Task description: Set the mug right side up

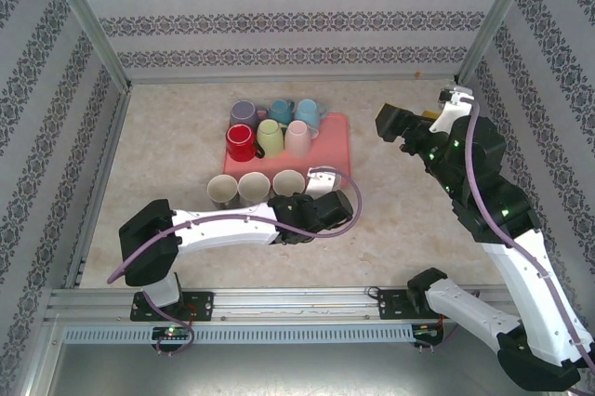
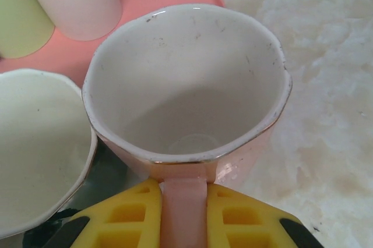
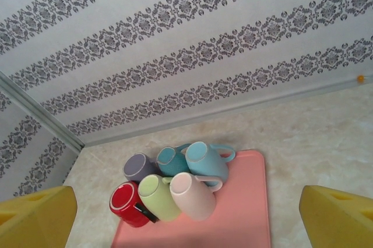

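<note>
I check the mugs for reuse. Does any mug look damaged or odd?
The pink mug in the left tool has an uneven rim with a small notch on the right in the wrist view, perhaps a chip, and faint dark scuffs inside.

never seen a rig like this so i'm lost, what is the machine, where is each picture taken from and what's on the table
It is two robot arms bolted at the near edge of a table. The top picture looks down from above and behind them. The other two come from a camera on each wrist, so the yellow blocks are that arm's own fingers. On the table are a pink tray carrying six coloured mugs and, nearer the arms, three mugs with cream insides in a row. The left tool is closed on the handle of a pink mug, its opening facing that camera. The right tool is open and holds nothing.
</note>
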Motion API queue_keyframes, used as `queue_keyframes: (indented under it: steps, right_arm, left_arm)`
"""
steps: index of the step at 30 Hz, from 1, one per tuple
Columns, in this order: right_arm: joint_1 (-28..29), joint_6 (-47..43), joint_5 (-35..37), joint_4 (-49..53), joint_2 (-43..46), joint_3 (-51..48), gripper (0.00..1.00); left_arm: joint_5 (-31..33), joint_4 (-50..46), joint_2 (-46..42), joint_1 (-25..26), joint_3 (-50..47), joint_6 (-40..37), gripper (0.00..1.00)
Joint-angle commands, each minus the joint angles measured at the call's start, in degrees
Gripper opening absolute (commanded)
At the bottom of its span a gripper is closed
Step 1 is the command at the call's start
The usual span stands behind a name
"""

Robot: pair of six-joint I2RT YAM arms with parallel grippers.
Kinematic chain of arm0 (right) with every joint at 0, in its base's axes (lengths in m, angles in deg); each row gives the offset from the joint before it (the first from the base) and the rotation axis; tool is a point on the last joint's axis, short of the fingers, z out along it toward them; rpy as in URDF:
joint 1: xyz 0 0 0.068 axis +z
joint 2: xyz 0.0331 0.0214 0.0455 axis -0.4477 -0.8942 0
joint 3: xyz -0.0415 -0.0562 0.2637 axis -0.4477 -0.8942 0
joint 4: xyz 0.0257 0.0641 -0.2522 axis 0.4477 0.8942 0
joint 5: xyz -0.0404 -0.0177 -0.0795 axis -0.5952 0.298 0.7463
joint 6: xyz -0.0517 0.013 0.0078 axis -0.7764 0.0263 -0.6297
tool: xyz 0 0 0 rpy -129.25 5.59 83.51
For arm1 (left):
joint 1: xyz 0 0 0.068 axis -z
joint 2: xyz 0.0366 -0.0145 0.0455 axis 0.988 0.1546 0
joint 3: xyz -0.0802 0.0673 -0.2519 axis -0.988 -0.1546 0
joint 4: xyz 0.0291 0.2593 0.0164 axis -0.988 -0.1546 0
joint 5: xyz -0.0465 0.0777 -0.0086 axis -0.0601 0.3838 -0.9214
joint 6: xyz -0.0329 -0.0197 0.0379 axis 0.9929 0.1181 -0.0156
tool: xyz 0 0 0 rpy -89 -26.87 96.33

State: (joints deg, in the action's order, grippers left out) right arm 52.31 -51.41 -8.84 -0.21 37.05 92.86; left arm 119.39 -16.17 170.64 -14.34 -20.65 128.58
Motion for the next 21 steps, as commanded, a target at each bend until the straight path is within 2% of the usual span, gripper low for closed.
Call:
queue_keyframes:
  steps: [1, 8, 21]
  right_arm:
    - [0.0, 0.8, -0.1, -1.1, 0.1, -0.5, 0.97]
    - [-0.1, 0.9, -0.5, -1.2, 0.4, -1.6, 0.97]
    - [-0.2, 1.2, -1.1, -1.9, 1.0, -3.7, 0.98]
  left_arm:
    - [4.4, 8.9, 0.7, 0.4, -0.8, 1.2, 0.00]
    - [4.4, 10.8, 2.3, 0.4, -2.0, -0.2, 0.00]
    - [6.4, 8.3, 5.5, 0.3, -1.0, -0.3, 0.05]
